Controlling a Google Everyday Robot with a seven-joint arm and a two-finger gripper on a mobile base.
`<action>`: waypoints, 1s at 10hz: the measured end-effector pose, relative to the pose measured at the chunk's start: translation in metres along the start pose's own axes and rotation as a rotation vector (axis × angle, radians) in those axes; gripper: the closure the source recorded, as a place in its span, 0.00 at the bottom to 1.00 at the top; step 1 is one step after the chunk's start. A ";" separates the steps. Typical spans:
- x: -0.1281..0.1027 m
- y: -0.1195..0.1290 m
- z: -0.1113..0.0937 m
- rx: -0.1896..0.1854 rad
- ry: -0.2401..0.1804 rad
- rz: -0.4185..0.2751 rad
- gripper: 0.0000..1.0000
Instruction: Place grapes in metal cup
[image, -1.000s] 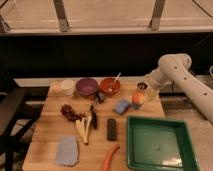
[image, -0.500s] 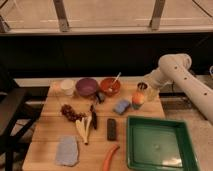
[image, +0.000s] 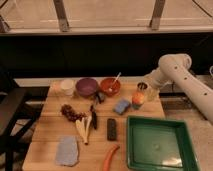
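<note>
The grapes (image: 71, 113), a dark red knobbly bunch, lie on the left part of the wooden table (image: 50, 131). The metal cup (image: 143, 87), small, silver-grey and dark inside, stands at the table's back right edge. My white arm (image: 176, 70) comes in from the right and bends down toward that corner. My gripper (image: 151, 93) is raised beside the metal cup, on its right, and far from the grapes. Nothing shows in it.
Along the back stand a white cup (image: 66, 87), a purple bowl (image: 86, 86) and an orange bowl with a spoon (image: 110, 85). An orange object (image: 138, 99), blue sponge (image: 121, 105), black block (image: 112, 128), green tray (image: 159, 145), carrot (image: 110, 157) and grey-blue cloth (image: 67, 150) lie around.
</note>
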 end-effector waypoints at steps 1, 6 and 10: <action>0.000 0.000 0.001 -0.001 0.000 0.000 0.20; 0.000 0.000 0.001 -0.001 0.000 0.000 0.20; 0.000 -0.001 -0.001 0.000 0.009 -0.011 0.20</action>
